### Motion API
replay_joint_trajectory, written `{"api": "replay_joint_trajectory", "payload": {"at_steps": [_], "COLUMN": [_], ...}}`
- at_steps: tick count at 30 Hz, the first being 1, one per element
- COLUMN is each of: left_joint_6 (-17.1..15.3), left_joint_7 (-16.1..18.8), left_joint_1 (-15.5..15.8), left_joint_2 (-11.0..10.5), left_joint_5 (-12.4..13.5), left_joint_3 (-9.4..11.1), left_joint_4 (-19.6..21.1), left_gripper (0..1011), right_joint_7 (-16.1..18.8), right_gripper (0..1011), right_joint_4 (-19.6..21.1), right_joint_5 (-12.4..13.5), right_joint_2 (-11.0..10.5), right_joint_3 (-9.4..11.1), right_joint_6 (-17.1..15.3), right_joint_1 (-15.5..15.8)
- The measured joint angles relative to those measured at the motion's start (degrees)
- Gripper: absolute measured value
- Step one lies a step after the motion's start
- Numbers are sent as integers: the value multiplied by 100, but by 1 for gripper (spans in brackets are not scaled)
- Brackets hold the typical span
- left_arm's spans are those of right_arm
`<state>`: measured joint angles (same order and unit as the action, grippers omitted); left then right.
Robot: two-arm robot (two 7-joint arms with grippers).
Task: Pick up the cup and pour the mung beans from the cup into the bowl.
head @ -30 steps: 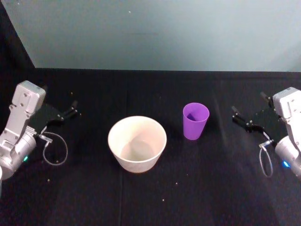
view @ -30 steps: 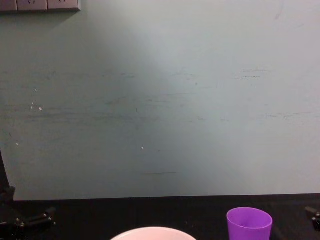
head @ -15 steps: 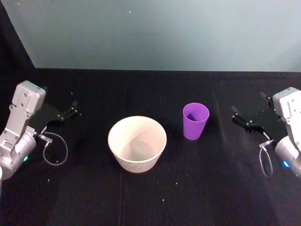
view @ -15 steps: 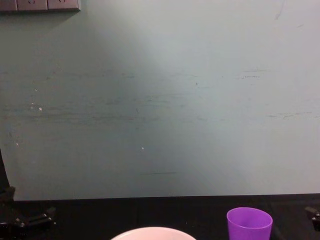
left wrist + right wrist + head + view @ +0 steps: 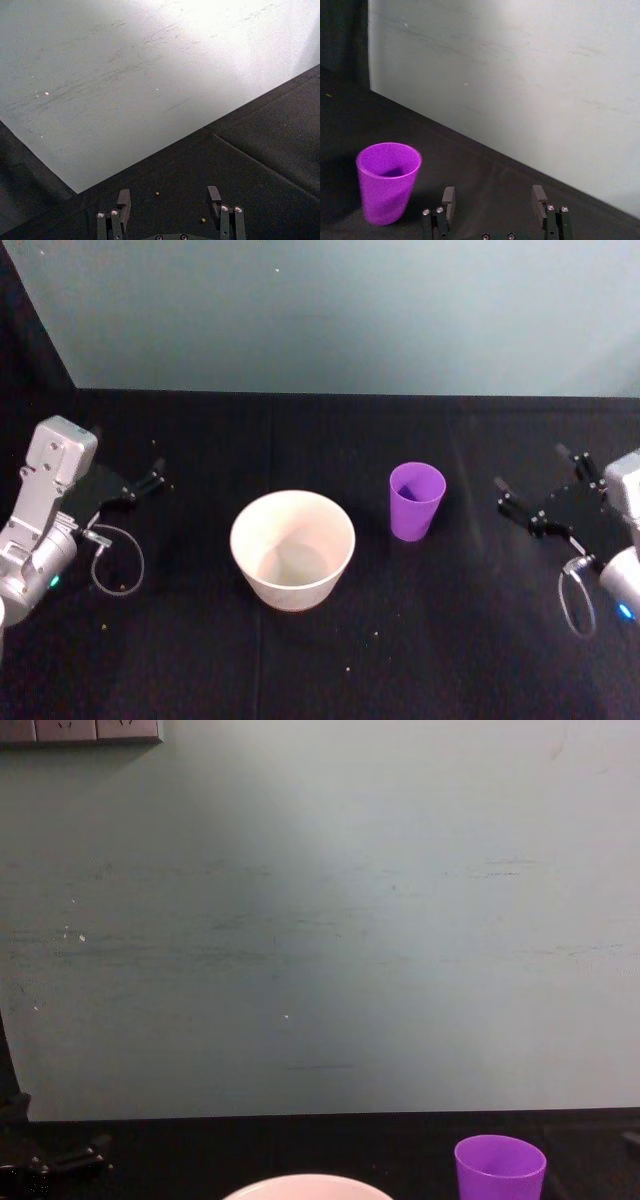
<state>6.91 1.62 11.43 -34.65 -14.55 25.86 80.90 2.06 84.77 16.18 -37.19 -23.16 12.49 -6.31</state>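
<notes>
Two grippers: right gripper (image 5: 528,468) at the right edge, jaws spread wide, empty; left gripper (image 5: 153,473) parked at the left edge, jaws also apart.
Cup: purple cup (image 5: 416,500) upright, right of centre, near the bowl (image 5: 290,592), not touching it.
Handling: likely light, smooth, slippery plastic that gives slightly; tapered.
Hold: mid-wall, gentle squeeze, kept upright.

Dim, soft light, with bright glare on the pale wall (image 5: 215,30)
</notes>
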Motion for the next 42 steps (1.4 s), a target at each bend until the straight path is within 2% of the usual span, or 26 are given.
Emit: {"api": "replay_joint_trajectory", "payload": {"at_steps": [6, 7, 11, 16, 23, 28, 42], "left_joint_6": [0, 0, 0, 0, 0, 0, 0], "left_joint_7": [0, 0, 0, 0, 0, 0, 0], "left_joint_1": [0, 0, 0, 0, 0, 0, 0], "left_joint_2": [0, 0, 0, 0, 0, 0, 0], "left_joint_5": [0, 0, 0, 0, 0, 0, 0], "left_joint_3": [0, 0, 0, 0, 0, 0, 0], "left_joint_4": [0, 0, 0, 0, 0, 0, 0], "left_gripper": [1000, 1000, 1000, 1000, 1000, 1000, 1000], "right_joint_7": [745, 1001, 1546, 1963, 2459, 2598, 2594], "right_gripper": [1004, 1004, 1004, 1004, 1004, 1004, 1004], "right_joint_4": [-102, -186, -425, -701, -1103, -1337, -1784], "right_joint_5": [615, 762, 987, 1029, 961, 931, 826], "right_joint_2": [-58, -51, 34, 213, 549, 773, 1309], "right_joint_3": [100, 92, 10, -117, -311, -363, -303], "right_joint_6": [335, 411, 537, 604, 698, 676, 356], "right_joint_1": [228, 238, 177, -1, -343, -546, -1007]}}
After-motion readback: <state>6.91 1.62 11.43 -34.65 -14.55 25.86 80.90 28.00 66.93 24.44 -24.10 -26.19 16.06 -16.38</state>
